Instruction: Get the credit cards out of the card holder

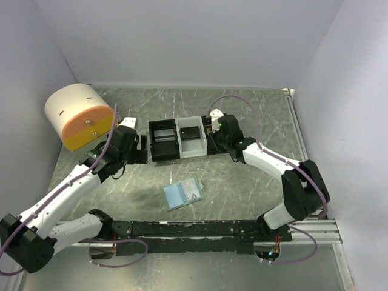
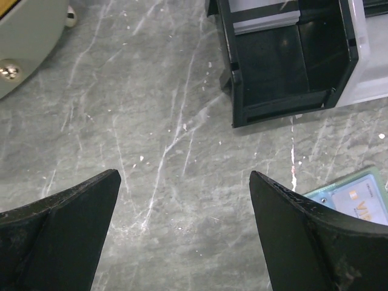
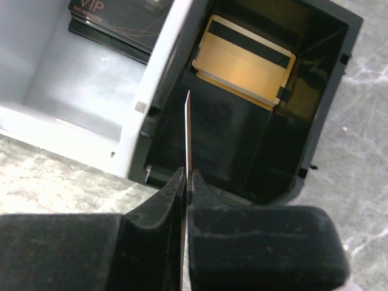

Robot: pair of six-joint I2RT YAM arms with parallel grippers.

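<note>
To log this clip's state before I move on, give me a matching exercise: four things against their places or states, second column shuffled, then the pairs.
Things:
1. left gripper
2. right gripper
3. card holder
4. gold card

States:
A. lying in a black tray compartment
B. open, gripping nothing
C. shut on a thin card held edge-on
D. lying open on the table

Pairs: 1-B, 2-C, 3-D, 4-A.
</note>
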